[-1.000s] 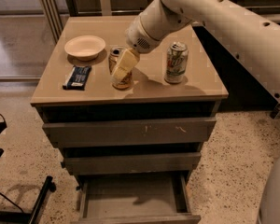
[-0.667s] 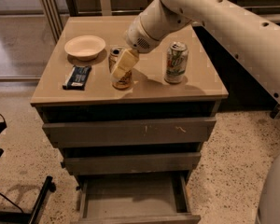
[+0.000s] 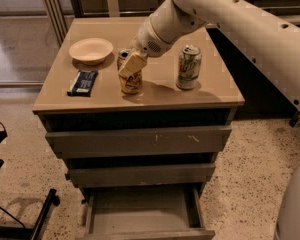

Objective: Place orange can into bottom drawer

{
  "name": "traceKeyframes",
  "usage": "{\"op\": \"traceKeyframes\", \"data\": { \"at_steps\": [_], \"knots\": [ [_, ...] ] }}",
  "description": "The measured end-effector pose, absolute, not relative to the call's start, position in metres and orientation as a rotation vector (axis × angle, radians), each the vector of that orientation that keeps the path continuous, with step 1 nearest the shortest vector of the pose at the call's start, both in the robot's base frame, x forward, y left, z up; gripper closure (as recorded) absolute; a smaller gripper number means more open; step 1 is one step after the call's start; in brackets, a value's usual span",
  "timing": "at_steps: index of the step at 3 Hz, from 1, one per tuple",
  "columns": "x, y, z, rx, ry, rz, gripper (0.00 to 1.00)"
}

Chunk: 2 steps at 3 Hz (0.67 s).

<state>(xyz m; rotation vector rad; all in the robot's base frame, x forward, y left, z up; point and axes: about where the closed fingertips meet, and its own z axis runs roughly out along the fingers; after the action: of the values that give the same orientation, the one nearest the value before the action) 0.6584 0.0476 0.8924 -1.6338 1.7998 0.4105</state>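
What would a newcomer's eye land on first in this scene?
The big white arm reaching in from the upper right stands out first, its gripper down at the orange can on the cabinet top. Next comes the bottom drawer, standing open at the cabinet's foot. A white-and-green can stands apart, to the right of the orange can in the picture.

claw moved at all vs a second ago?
No. The claw sits at the orange can on the cabinet top, at the same gap from the white-and-green can as before. The orange can hasn't shifted either.
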Motion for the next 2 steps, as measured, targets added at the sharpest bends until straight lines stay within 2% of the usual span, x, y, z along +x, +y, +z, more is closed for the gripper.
{"op": "traceKeyframes", "data": {
  "at_steps": [1,2],
  "knots": [
    [0.6558,0.0468,0.8936,-1.631,1.792,0.418,0.91],
    [0.6475,0.0442,0.8976,-1.621,1.767,0.441,1.00]
  ]
}}
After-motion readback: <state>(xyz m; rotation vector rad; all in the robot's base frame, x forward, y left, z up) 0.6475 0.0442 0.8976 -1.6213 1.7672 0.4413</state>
